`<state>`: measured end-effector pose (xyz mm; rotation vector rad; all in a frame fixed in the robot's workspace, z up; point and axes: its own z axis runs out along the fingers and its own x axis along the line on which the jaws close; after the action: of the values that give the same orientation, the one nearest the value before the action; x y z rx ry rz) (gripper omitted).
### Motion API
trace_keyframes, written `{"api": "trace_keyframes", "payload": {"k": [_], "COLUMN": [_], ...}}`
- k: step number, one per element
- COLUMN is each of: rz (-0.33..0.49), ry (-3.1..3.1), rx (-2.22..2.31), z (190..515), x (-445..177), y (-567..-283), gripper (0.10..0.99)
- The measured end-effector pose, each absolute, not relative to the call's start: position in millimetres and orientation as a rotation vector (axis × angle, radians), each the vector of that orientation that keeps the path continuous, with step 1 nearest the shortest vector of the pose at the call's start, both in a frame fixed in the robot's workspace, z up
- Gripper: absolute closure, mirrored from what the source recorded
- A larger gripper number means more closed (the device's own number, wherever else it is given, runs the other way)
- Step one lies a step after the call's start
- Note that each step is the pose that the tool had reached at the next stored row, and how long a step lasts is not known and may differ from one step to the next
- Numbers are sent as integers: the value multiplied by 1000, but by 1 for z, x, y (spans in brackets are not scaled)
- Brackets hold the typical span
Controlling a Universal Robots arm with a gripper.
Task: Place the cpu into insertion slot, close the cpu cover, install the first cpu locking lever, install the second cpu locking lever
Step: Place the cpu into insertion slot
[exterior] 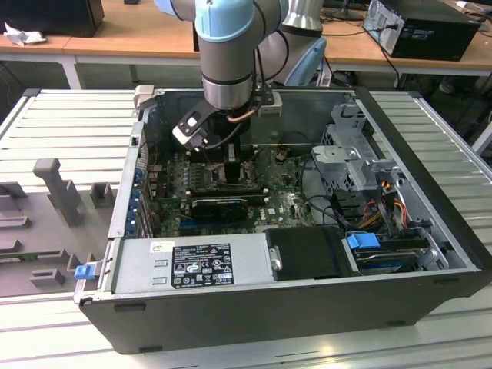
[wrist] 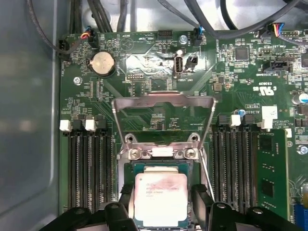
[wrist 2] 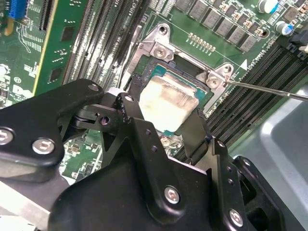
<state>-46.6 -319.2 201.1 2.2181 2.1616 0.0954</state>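
The cpu point(wrist: 160, 196), a pale silvery square chip, lies over the insertion slot point(wrist: 159, 167) on the green board. My gripper point(wrist: 161, 192) reaches down inside the computer case point(exterior: 430, 254) and is open around the cpu, one black finger point(wrist 2: 132, 113) beside each opposite edge. In the second wrist view the cpu point(wrist 2: 168, 103) sits level inside the slot's dark frame point(wrist 2: 185, 67). The cpu cover point(wrist: 163, 98) stands swung up and open behind the slot. One thin locking lever point(wrist 2: 269, 90) sticks out free beside the slot.
Long black memory slots point(wrist: 89, 168) flank the socket on both sides, and a green module point(wrist: 272, 173) stands in one. A black graphics card point(exterior: 219, 206), the power supply point(exterior: 200, 265), a drive cage point(exterior: 369, 161) and loose cables point(exterior: 323, 207) crowd the case around the arm.
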Motion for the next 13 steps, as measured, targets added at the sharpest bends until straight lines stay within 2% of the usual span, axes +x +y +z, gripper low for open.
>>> {"api": "trace_keyframes", "payload": {"k": [5, 10, 11, 13], "rz": [120, 96, 84, 72], "ry": [2174, 2165, 2160, 2155], "rx": [2233, 2221, 2216, 2210], "z": [203, 222, 222, 223], "x": [-46, -46, -46, -46], "y": [-319, -319, -320, -322], "gripper": [482, 498, 690, 808]}}
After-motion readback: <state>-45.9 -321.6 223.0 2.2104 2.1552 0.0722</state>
